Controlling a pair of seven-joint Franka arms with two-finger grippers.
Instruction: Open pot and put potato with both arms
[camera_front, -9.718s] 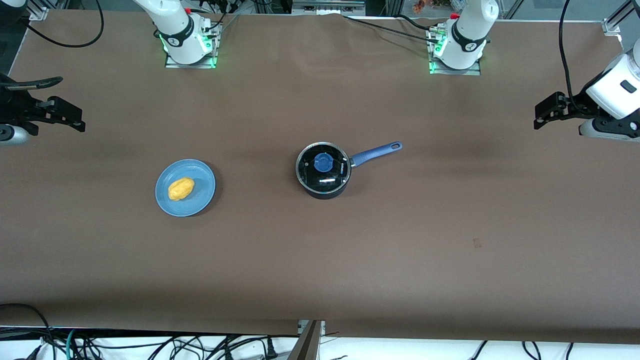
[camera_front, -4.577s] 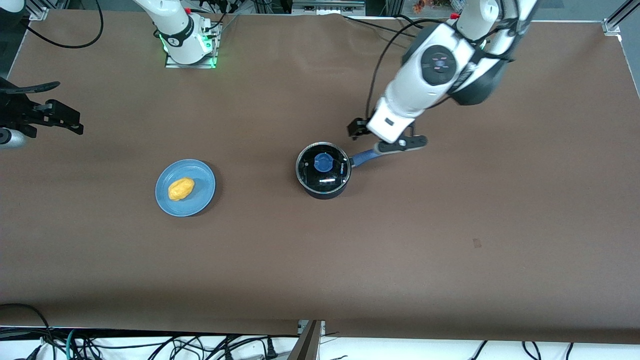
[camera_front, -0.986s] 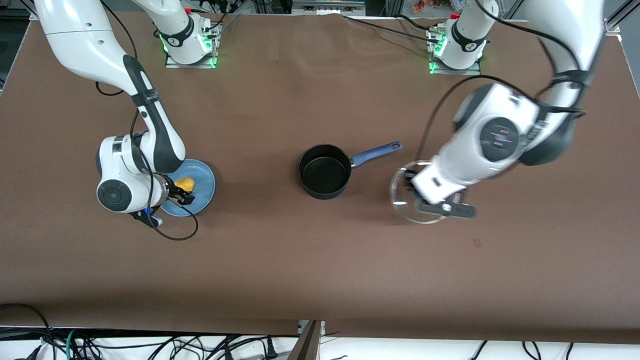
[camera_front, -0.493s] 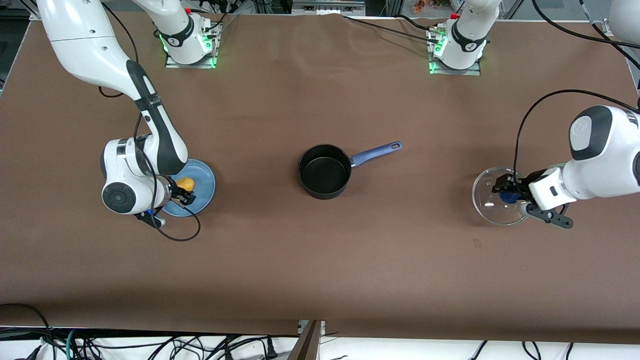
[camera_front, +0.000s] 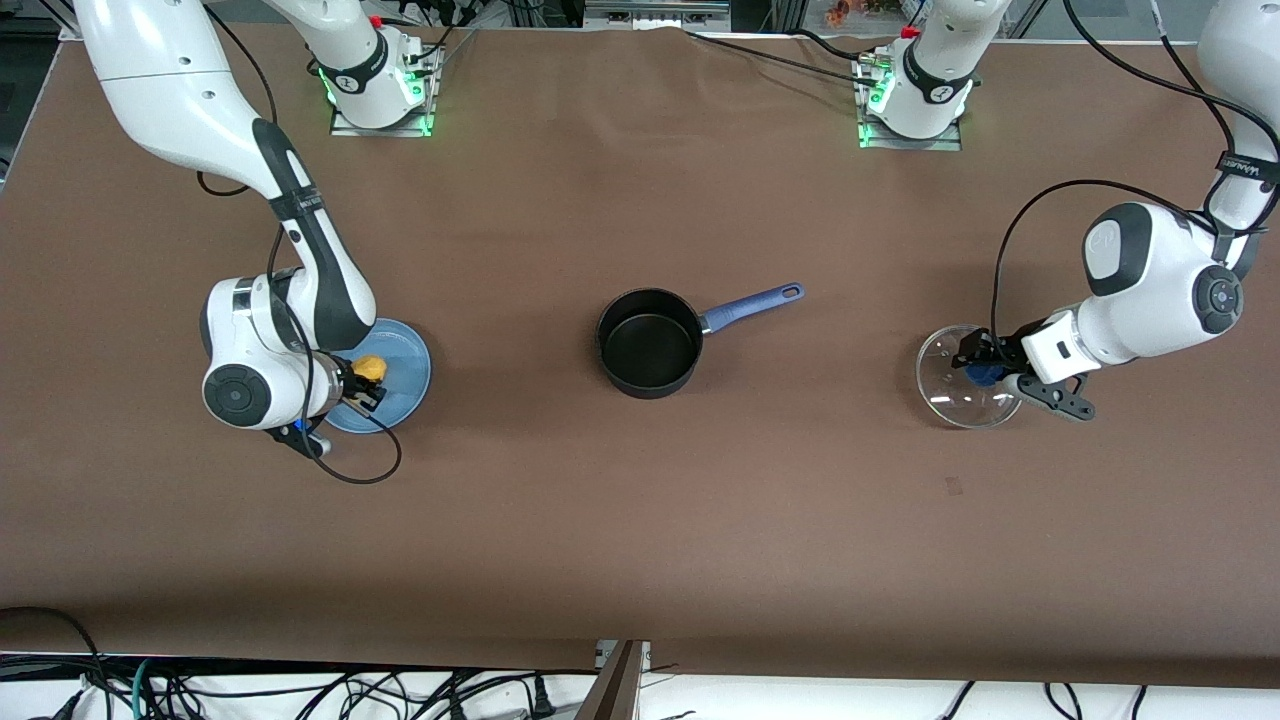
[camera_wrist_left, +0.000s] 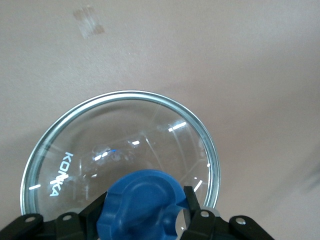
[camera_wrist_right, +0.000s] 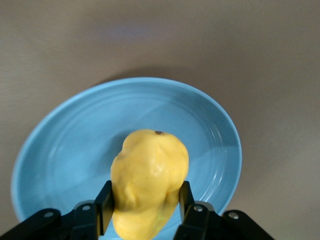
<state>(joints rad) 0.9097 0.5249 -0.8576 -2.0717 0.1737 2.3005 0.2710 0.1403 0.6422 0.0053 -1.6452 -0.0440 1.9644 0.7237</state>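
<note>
Potato (camera_wrist_right: 149, 180) first: your right gripper (camera_front: 366, 385) has clamped on it over the blue plate (camera_front: 405, 368), where half a second ago its fingers stood wider. Your left gripper (camera_front: 983, 362) still pinches the lid (camera_front: 955, 390) by its blue knob (camera_wrist_left: 142, 202), now shifted toward the pot (camera_front: 648, 345), which sits open mid-table, handle pointing to two o'clock.

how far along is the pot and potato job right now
Done: the pot stands open, its lid off and held by its blue knob in the left gripper toward the left arm's end of the table. In hand: the right gripper has closed on the potato, over the blue plate. Left: carry the potato to the pot and drop it in.
</note>
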